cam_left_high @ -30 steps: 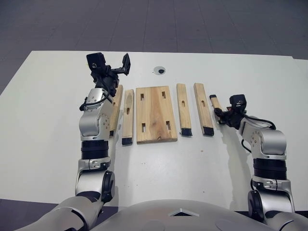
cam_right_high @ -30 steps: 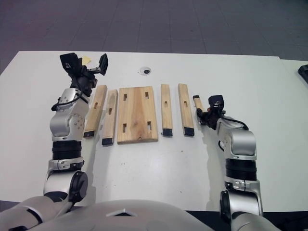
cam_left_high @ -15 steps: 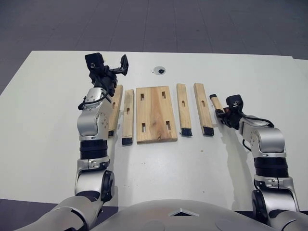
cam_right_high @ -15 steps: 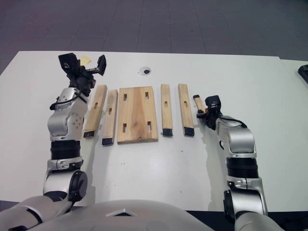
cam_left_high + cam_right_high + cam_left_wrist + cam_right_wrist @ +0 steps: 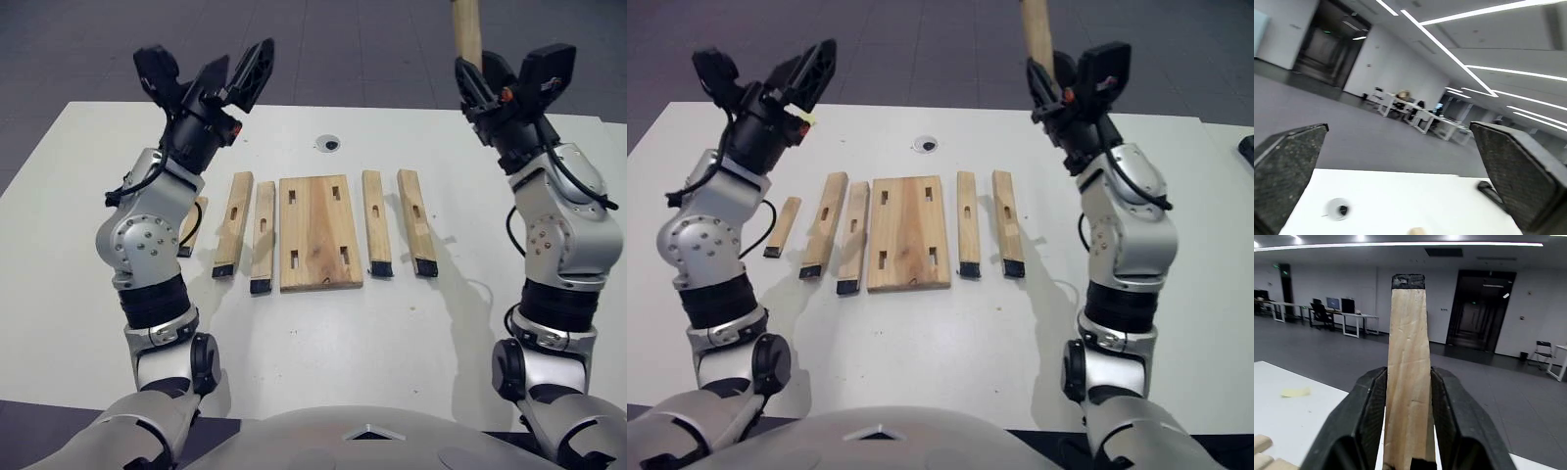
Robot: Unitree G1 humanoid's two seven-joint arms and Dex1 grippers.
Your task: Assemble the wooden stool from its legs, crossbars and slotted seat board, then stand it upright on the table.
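Right claw clamps an upright crossbar high over the table. Left claw hangs raised, spread apart. Board lies flat between legs.

Both arms are held high with the elbows bent, forearms rising up and forward from the shoulders. The left arm leans slightly inward at the wrist, and the left gripper points away from the body, its two dark fingers spread wide with nothing between them. The right arm mirrors it on the other side, upper arm near vertical, forearm angled up and a little inward. The right gripper is at about the same height as the left, its fingers pressed against the two flat sides of a crossbar that stands upright out of the grip.
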